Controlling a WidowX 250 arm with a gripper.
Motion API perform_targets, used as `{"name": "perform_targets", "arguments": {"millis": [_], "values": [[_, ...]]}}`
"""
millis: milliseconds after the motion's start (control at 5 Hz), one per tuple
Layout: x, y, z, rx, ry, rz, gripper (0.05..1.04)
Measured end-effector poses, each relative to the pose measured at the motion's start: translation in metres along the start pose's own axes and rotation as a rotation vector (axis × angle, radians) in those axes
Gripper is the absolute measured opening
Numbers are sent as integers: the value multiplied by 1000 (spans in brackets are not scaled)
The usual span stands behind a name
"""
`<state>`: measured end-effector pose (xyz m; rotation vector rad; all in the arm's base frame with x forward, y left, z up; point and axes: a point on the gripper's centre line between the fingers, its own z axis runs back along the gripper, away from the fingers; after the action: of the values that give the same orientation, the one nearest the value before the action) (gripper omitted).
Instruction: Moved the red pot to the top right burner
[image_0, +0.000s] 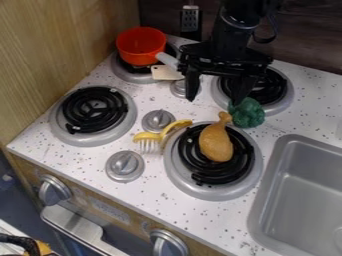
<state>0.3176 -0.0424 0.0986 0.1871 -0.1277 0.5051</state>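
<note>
Claw spread wide between the two rear burners, pot at upper left

You have the claw pointing downward near the top of the frame, its two fingers well apart with nothing pinched between them. The red pot sits upright on the burner at upper left, its grey handle angled down and right toward the claw. That angle should suit you: the handle offers a narrow grip on the side nearest the claw. A flat beige piece lies just beside the pot, close below the handle, so a low grasp might catch it too.

Your target is the top right burner, across the control knob. The green toy broccoli is at that burner's lower edge, where it could tilt the pot if you set down too far forward; aim for the coil's centre. The toy drumstick rests on the lower right burner, and the yellow-handled brush lies beside it on the bench. Neither seems to need touching.
</note>
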Motion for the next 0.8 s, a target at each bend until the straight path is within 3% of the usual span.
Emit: {"name": "perform_targets", "arguments": {"millis": [200,400,800], "values": [[-1,-1,-8,20,13,-2,1000],[10,2,-13,48,-48,68,1000],[48,13,-19,52,-242,260,1000]]}}
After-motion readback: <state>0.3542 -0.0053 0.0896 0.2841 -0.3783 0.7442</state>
